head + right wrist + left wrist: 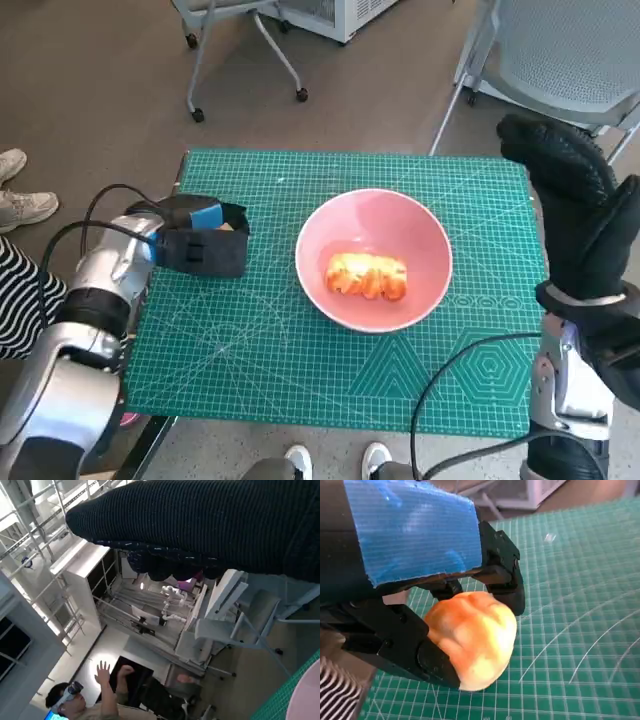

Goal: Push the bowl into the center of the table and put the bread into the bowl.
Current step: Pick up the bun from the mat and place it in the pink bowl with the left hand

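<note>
A green gridded cutting mat (pixel 250 340) covers my small table; no writing on it is legible. At frame centre the pink bowl (pixel 420 225) holds a bread roll (pixel 366 276), long axis left to right. My left hand (pixel 200 240), centre-left, clamps a second roll (pixel 472 637). My right hand (pixel 575 205) is raised at right, empty, fingers together.
</note>
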### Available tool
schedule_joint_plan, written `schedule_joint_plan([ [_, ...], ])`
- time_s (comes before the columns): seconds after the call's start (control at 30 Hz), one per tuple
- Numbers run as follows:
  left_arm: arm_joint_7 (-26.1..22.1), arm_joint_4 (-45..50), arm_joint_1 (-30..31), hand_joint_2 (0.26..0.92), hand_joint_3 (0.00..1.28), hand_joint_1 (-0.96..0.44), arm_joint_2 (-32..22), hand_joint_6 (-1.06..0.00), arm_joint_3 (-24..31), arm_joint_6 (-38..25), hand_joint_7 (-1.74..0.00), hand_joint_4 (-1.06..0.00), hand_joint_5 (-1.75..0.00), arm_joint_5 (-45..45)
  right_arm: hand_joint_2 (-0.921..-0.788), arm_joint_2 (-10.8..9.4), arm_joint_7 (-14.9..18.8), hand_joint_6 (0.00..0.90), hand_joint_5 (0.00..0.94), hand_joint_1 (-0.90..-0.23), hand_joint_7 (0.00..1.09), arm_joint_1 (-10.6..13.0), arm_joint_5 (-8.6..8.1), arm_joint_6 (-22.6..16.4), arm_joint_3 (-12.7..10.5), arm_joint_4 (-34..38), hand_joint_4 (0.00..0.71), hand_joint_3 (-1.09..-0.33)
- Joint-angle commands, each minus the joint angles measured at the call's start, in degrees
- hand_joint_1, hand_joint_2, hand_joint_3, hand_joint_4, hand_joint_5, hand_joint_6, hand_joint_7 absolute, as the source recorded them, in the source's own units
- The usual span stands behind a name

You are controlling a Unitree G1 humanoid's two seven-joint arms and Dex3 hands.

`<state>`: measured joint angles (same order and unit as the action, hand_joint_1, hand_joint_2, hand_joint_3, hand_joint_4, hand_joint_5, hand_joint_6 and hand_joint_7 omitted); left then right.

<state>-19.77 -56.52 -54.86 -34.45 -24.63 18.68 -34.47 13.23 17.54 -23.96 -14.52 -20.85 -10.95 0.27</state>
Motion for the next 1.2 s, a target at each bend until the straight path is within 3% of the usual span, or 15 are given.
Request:
schedule_joint_plan([
  [0.03, -3.2, 17.3, 3.0, 0.909, 0.02, 0.0, -3.6, -0.66, 7.3, 0.2, -1.11, -0.81, -1.05, 7.6, -0.921, 0.0, -0.1, 0.036, 0.0, -0.684, 0.56, 1.0, -0.24, 1.3, 0.2, 0.0, 0.17, -0.748],
  [0.37, -3.3, 45.3, 7.8, 0.888, 0.0, 0.0, -2.2, -0.72, 16.5, -3.2, -1.12, -0.89, -0.89, 16.1, -0.921, 0.0, 0.1, 0.034, 0.0, -0.678, 0.56, 0.4, -0.31, 1.5, 0.4, 0.4, 0.169, -0.749],
  [0.67, -2.5, 56.7, 8.0, 0.884, 0.0, 0.0, 3.7, -0.73, 14.0, -5.2, -1.09, -0.89, -0.92, 14.6, -0.921, -0.2, 0.0, 0.033, 0.001, -0.683, 0.56, 0.3, 0.1, 1.3, 0.8, 0.9, 0.17, -0.748],
  [1.03, -5.4, 54.3, 6.7, 0.88, 0.0, 0.0, 10.5, -0.73, 7.8, -8.1, -1.02, -0.91, -0.95, 12.4, -0.921, -0.2, -0.1, 0.033, 0.004, -0.681, 0.56, 0.6, 0.49, 1.2, 1.3, 0.4, 0.177, -0.746],
  [1.2, -5.6, 46.8, 5.3, 0.896, 0.01, 0.0, 13.6, -0.7, 5.2, -4.4, -1.03, -0.85, -1.04, 12.7, -0.921, 0.1, 0.2, 0.032, 0.004, -0.681, 0.56, 0.6, -0.19, 1.3, 1.0, 0.6, 0.177, -0.745],
])
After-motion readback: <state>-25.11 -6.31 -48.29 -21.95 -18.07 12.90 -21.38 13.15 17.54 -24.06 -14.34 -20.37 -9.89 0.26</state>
